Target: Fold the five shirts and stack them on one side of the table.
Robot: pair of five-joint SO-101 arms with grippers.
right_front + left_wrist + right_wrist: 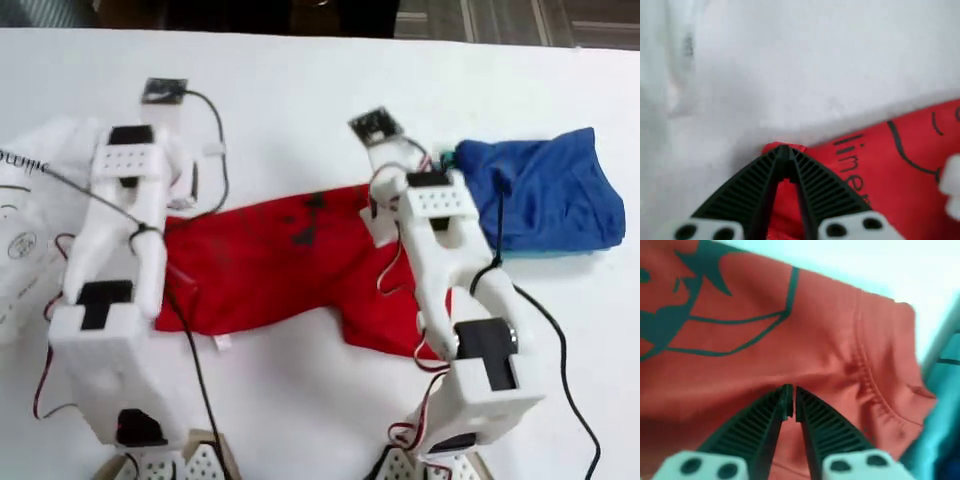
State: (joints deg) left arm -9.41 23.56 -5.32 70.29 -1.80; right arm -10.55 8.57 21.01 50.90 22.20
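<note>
Red shirt (262, 265) between white shirt (25, 250), blue shirt (545, 190).

- The red shirt (270, 265) lies in the middle of the table, stretched left to right in a rumpled, uneven band, with a dark line print facing up. Its left corner is pinched in the left gripper (785, 152), and the right gripper (790, 392) is closed on a fold near its stitched hem.
- The blue shirt (545, 190) sits folded in a soft bundle at the far right, just beside the red shirt's right end.
- A strip of teal fabric (560, 254) shows under the blue shirt's near edge.
- The white shirt (30, 230) lies crumpled at the left edge and has small dark print.
</note>
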